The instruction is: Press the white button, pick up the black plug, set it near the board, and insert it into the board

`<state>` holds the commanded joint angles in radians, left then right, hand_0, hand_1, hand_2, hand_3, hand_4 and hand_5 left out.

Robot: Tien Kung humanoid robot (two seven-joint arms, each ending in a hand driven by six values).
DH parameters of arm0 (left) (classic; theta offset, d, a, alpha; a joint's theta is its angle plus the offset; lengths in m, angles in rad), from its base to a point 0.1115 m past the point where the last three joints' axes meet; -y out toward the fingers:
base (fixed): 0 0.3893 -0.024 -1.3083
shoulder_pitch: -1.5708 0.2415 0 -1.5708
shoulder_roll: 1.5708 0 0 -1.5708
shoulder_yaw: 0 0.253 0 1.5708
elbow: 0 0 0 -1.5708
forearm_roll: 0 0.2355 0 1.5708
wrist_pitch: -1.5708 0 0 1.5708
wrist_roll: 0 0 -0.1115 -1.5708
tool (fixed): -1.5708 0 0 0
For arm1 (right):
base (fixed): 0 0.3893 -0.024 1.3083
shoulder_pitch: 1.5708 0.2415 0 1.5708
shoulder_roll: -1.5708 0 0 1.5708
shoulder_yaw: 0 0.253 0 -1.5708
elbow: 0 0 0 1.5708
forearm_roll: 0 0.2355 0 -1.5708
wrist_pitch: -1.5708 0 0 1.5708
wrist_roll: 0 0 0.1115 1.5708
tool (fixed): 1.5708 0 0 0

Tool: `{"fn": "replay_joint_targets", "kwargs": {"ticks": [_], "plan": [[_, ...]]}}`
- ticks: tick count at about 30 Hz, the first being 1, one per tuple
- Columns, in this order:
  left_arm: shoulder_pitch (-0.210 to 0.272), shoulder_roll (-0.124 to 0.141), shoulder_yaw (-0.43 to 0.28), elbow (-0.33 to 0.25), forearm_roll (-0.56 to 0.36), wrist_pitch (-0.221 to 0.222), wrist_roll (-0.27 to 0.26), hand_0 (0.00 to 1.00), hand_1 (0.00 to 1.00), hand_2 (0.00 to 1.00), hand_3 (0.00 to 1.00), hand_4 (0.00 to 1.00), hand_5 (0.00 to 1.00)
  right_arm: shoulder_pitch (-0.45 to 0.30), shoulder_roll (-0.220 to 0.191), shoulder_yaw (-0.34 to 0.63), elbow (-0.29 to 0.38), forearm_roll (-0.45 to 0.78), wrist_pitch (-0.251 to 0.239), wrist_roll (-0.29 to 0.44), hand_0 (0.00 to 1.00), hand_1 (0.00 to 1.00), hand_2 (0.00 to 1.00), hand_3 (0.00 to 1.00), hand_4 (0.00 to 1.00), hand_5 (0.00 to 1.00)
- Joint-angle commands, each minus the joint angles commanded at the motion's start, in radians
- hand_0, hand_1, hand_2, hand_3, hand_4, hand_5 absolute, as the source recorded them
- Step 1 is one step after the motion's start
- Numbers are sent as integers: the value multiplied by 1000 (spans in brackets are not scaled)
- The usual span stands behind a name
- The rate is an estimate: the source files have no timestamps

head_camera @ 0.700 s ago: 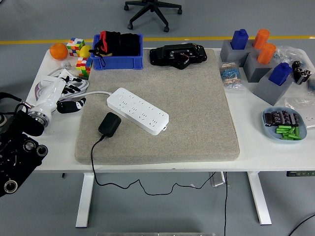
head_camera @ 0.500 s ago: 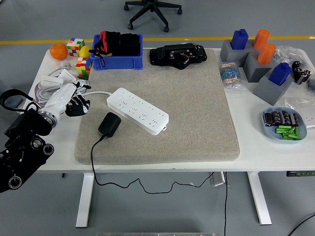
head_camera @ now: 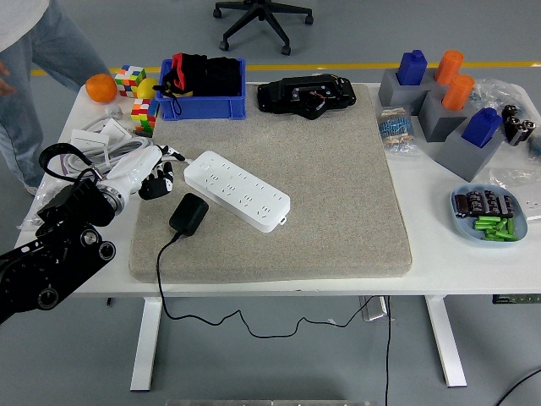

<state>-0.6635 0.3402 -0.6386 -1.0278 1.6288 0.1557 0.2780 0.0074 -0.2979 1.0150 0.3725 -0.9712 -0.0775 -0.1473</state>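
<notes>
We see the left hand [head_camera: 150,172] over the left edge of the grey mat [head_camera: 338,194], with the black arm behind it coming in from the lower left. Its fingers [head_camera: 161,179] are loosely curled and point mostly to the right, and they hold nothing. Just to the right of the hand lies the white power strip [head_camera: 237,189], placed diagonally on the mat; the near end of the strip is close to the fingertips, but we cannot tell if they touch it. The white button we cannot make out on the strip. Below the hand and a little to the right, the black plug [head_camera: 188,214] lies on the mat, just beside the strip, and its black cable [head_camera: 161,279] runs down over the mat edge and hangs under the white table [head_camera: 439,254].

Above the hand we see a blue bin [head_camera: 203,106] with dark things inside, some colourful cubes [head_camera: 135,85] and an orange [head_camera: 101,87]. At the far left of the hand a person [head_camera: 30,76] in jeans stands beside the table. The right hand is not in view.
</notes>
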Motion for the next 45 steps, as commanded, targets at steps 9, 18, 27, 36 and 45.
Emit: {"fn": "replay_joint_targets", "kwargs": {"ticks": [9,18,27,36,45], "plan": [[-117,-49,173,110,7,-14,5,114,118,137,736,2,2,7,-6,-18,-1,6,0,0,558,486,505,495,642,391],[-153,-85,198,158,32,-18,9,110,113,134,742,2,2,6,-9,-31,-3,9,0,0,558,486,506,497,643,390],[-188,-112,250,204,42,-27,15,104,106,131,741,2,2,9,-10,-38,-1,11,0,0,558,486,505,497,645,392],[-226,-131,290,257,50,-46,29,103,104,130,742,2,2,11,-14,-38,-1,11,0,0,559,487,505,498,644,391],[-234,-134,332,262,40,-52,29,98,100,130,740,2,2,8,-12,-38,-2,11,0,-1,558,487,505,497,644,392]]}}
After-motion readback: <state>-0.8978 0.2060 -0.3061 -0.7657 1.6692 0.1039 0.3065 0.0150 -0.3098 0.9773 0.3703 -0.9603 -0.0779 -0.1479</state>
